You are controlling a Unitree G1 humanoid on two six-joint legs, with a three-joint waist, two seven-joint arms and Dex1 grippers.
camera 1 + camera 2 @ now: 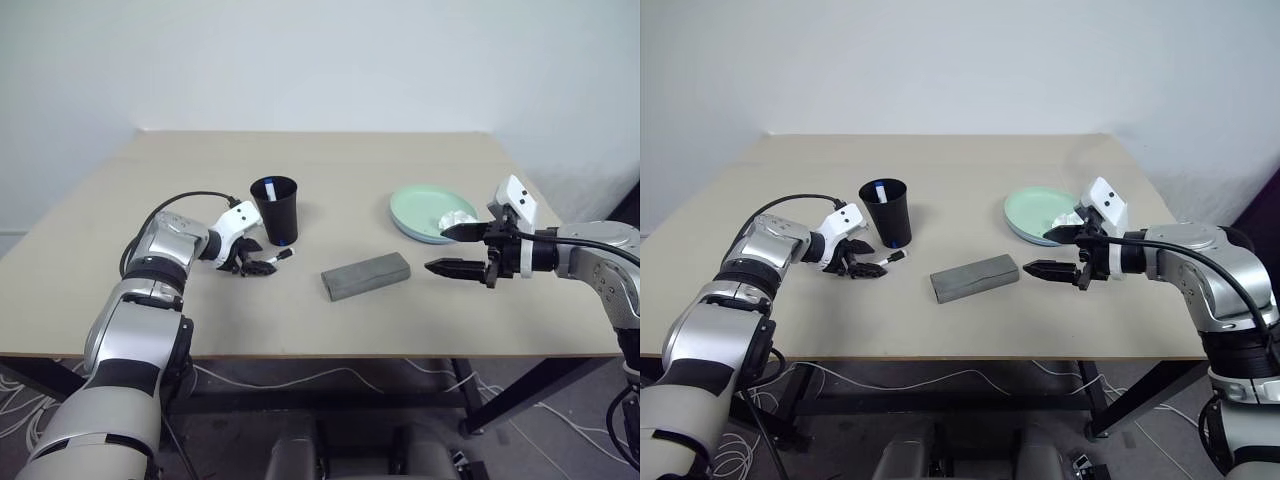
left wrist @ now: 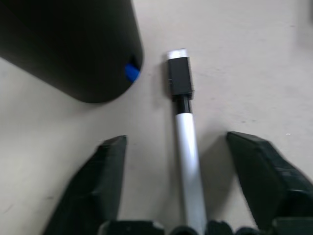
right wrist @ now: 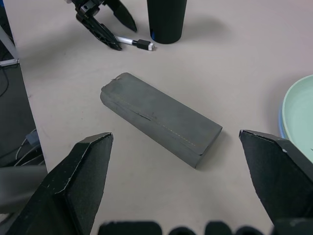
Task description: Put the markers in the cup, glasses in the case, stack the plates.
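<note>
Black-capped marker (image 2: 187, 147) lying flat on desk (image 1: 330, 170), at cup's (image 1: 275, 210) 6 o'clock, just beside its base; blue-capped marker (image 1: 270, 187) already stood in cup. Left gripper (image 1: 255, 266) lowered over black-capped marker, fingers (image 2: 98, 181) spread, straddling barrel, not yet touching. Judged step: pinch to be made mid-barrel, squarely, so marker is not rolled against cup. Case (image 1: 366, 275) shut, at desk centre. Green plate (image 1: 425, 210) at 2 o'clock. Right gripper (image 1: 462, 249) hovering beside case, fingers spread wide, nothing held.

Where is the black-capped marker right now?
The thin white black-capped marker lies flat on the beige table, on the robot's left, beside the base of the tall black plastic cup, between the left gripper's open jaws.
</note>
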